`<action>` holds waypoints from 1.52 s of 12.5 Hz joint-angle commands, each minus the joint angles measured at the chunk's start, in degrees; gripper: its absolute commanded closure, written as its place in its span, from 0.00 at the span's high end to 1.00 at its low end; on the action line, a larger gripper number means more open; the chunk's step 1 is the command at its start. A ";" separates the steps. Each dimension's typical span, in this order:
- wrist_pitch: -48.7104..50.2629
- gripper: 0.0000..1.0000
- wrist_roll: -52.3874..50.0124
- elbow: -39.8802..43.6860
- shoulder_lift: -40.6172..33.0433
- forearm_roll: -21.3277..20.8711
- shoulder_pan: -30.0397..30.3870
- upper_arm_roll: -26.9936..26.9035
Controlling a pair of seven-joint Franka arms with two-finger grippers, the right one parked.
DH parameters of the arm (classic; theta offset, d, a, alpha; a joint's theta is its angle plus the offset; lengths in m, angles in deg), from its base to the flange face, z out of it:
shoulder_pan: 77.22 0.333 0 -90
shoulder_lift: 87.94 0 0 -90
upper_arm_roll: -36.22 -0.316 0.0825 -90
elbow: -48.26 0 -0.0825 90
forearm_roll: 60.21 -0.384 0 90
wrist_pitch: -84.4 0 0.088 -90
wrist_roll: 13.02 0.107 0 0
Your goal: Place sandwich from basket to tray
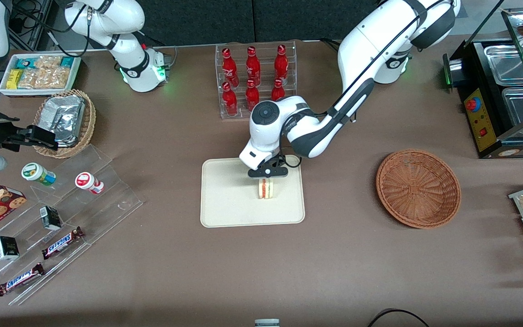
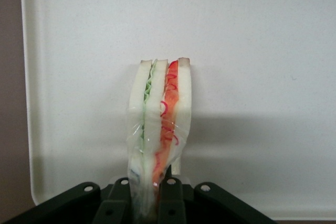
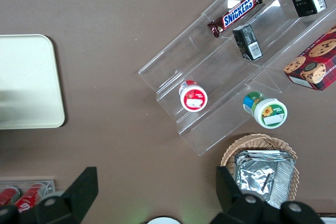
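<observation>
While pinched on edge between the jaws, sandwich (image 1: 266, 188) hangs over tray (image 1: 225, 204), crust end down, filling stripes facing front camera. Gripper (image 1: 268, 178) shut on sandwich, closed narrow on upper end through the clear wrap, sits above the tray part nearer the working arm's end. In wrist view, fingers (image 2: 169, 198) squeeze the wrapped end of sandwich (image 2: 160, 124); slices run straight away from gripper (image 2: 149, 203) toward tray floor (image 2: 262, 51). Held by the thin end probably so the wide end lands first and the wedge stays together. Cannot tell if lower end touches tray or hangs just above; shadow tight under it, so close either way.

Basket (image 1: 418, 188) bare, well apart toward working arm's end, so carry part looks done; judged step: lower and release.

Room: plenty of bare tray toward parked arm's end and nearer the front camera. Less margin on the edge toward working arm: sandwich sits near that rim, still inside it. Release upright risks a topple; falling toward that rim could leave it hanging over the lip. Falling the other way lands flat on tray, fine. Bottle rack (image 1: 254, 79) farther from front camera, apart from tray, no clash for a straight lift out. Arm elbow (image 1: 316, 131) over table between tray and basket, retreat path open.
</observation>
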 commanded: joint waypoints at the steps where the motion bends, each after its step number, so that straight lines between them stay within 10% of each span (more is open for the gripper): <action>1: 0.16 0.09 -0.82 3.01 2.01 -1.38 -0.45 0.01; 3: 0.16 0.28 -0.46 3.01 2.01 -1.55 -0.28 0.01; 6: 0.42 0.99 -0.55 3.01 1.75 -3.49 -0.19 0.01; 13: 7.88 0.99 -1.52 2.84 -10.02 0.38 1.12 0.18; 19: 29.05 1.00 8.02 3.19 -26.44 13.17 8.06 0.53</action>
